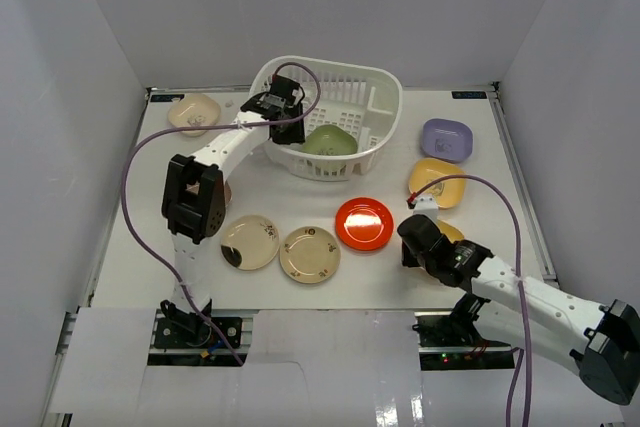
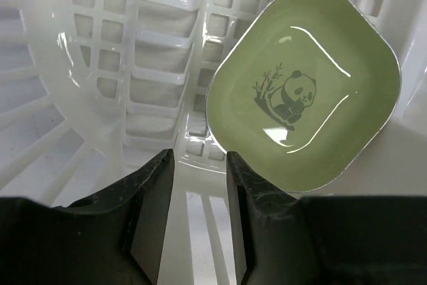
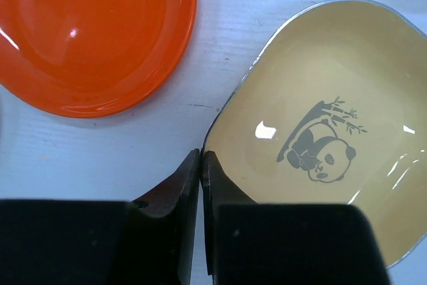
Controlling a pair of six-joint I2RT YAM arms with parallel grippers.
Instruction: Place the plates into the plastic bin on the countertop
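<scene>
The white plastic bin [image 1: 375, 87] stands at the back centre and holds a green plate [image 1: 329, 140], which shows its panda mark in the left wrist view [image 2: 303, 88]. My left gripper [image 1: 288, 127] hangs over the bin's left side, open and empty [image 2: 199, 159]. My right gripper [image 1: 412, 245] is low at the front right, shut on the rim of a yellow panda plate [image 3: 320, 131], which lies on the countertop [image 1: 400, 277] right of the red-orange plate [image 1: 363, 223] [image 3: 87, 31]. Two round cream plates [image 1: 250, 242] [image 1: 310, 254] lie at the front.
A second yellow plate [image 1: 437, 182] and a lavender plate [image 1: 446, 139] lie right of the bin. A cream plate [image 1: 193, 112] lies at the back left. Grey-white walls enclose the table. Purple cables trail from both arms.
</scene>
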